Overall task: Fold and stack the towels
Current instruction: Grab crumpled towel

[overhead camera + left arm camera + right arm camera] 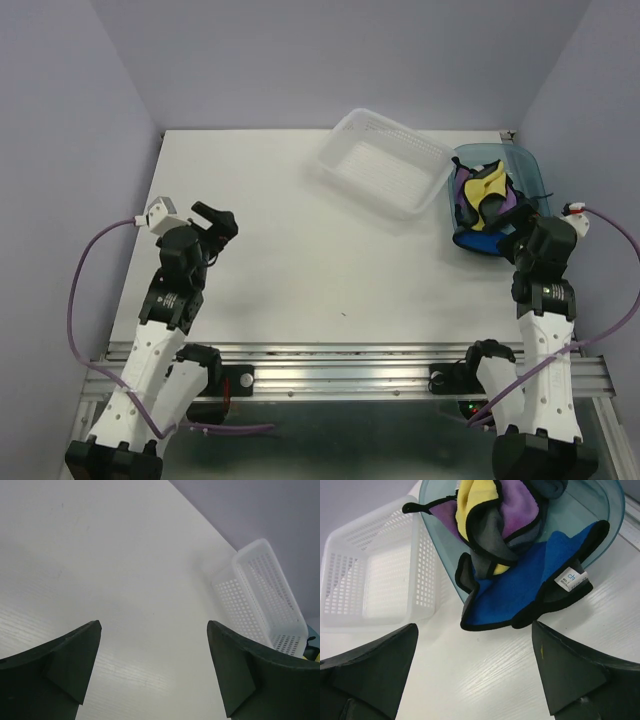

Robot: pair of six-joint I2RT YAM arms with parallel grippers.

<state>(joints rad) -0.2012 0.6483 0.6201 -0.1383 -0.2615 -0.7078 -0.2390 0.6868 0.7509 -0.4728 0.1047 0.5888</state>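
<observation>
The towels lie crumpled in a heap in the teal bin (533,171) at the back right. The bright blue towel (525,590) hangs over the bin's near rim onto the table, with a white label. The yellow towel (472,500), the purple towel (517,507) and a dark slate one (487,535) are tangled above it. My right gripper (475,675) is open and empty, just in front of the blue towel's edge; it also shows in the top view (515,243). My left gripper (152,670) is open and empty over bare table at the left (222,222).
A white slotted basket (385,163) stands tilted at the back centre, touching the teal bin's left side; it also shows in the left wrist view (260,600) and the right wrist view (375,575). The table's right edge runs close beside the bin.
</observation>
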